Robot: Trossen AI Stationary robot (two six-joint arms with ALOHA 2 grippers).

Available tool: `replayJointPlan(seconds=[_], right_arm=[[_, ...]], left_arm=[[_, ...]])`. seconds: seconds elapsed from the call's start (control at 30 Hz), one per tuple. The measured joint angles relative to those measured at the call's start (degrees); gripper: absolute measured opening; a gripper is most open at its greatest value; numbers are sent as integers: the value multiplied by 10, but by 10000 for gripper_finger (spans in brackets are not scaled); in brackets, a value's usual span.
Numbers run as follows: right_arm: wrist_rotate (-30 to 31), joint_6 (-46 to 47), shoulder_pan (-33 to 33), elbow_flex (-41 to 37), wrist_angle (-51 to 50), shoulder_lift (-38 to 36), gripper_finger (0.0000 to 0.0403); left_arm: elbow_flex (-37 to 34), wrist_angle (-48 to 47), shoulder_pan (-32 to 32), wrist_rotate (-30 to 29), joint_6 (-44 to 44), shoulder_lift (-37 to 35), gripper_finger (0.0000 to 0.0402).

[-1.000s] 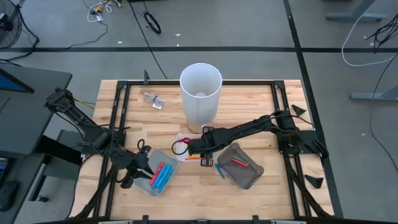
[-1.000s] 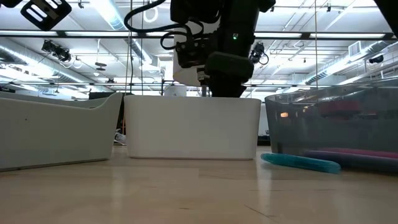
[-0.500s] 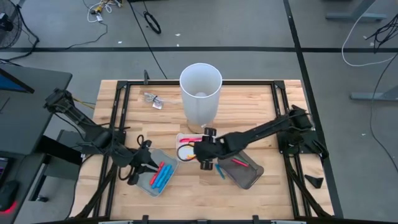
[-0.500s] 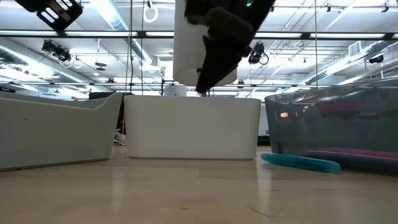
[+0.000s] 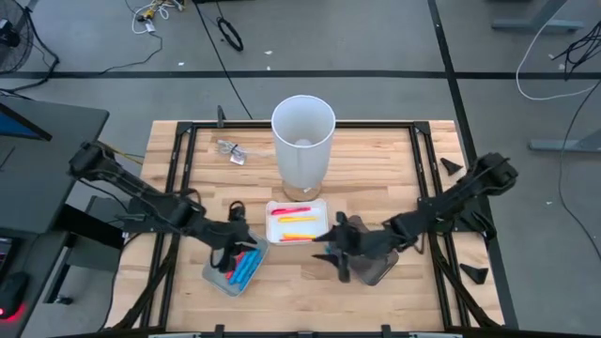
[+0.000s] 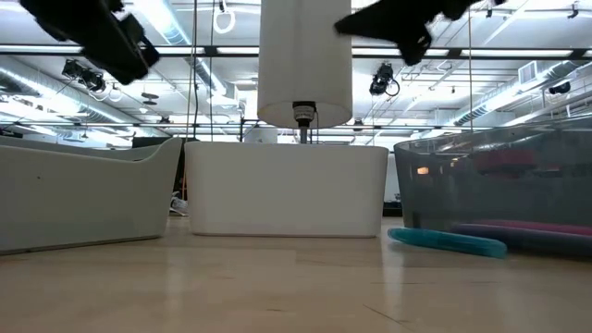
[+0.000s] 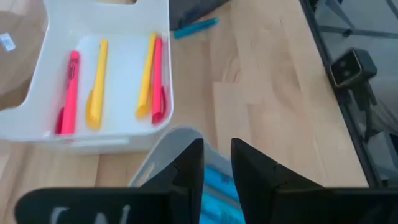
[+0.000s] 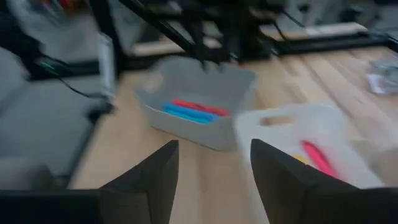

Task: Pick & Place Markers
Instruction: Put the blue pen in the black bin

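Markers: short thin plastic pens, finger-length, in pink-red, yellow and blue.

White rectangular plastic tray [image 5: 299,222], centre of the wooden table [image 5: 376,169], just in front of the tall white cylindrical container [image 5: 302,141]: holds two pink-red markers [image 7: 68,91] and two yellow markers [image 7: 96,87], lying roughly parallel along its floor. In the left wrist view one yellow pen lies touching a pink-red one; the other pair lie slightly apart.

Pale grey rectangular tray [image 5: 233,268], left front of the table: holds several blue markers [image 5: 246,270] and one red marker [image 5: 234,261], side by side.

Dark translucent grey tray [image 5: 376,270], right front of the table: contents mostly hidden by the arm from above; the low view shows a reddish shape inside, too blurred to identify.

Loose teal-blue marker [image 6: 448,240]: flat on the table, just beside the dark tray.

Left gripper [image 5: 240,238]: above the far edge of the pale grey tray, fingers nearly together with a narrow gap, nothing between them; the blue markers lie just below.

Right gripper [image 5: 331,249]: raised above the table between the white tray and the dark tray, fingers spread wide, nothing between them
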Motion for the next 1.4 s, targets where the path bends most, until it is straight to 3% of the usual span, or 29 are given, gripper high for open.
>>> replayJointPlan(seconds=[0.33, 0.5, 0.77, 0.9, 1.23, 1.4], right_arm=[[0, -3, 106, -112, 304, -23, 200], [0, -3, 155, -138, 397, -23, 200], [5, -40, 226, -147, 472, -23, 200], [49, -72, 264, -147, 498, -23, 200], [106, -118, 352, -147, 516, -25, 200], [107, -143, 383, -147, 537, -25, 200]], left_arm=[[0, 101, 33, 18, 28, 87, 157], [62, 105, 32, 17, 67, 153, 167], [251, 0, 37, -1, 135, 307, 166], [327, -32, 41, 1, 148, 370, 166], [453, -51, 44, 3, 207, 483, 166], [499, -49, 57, 19, 188, 531, 165]])
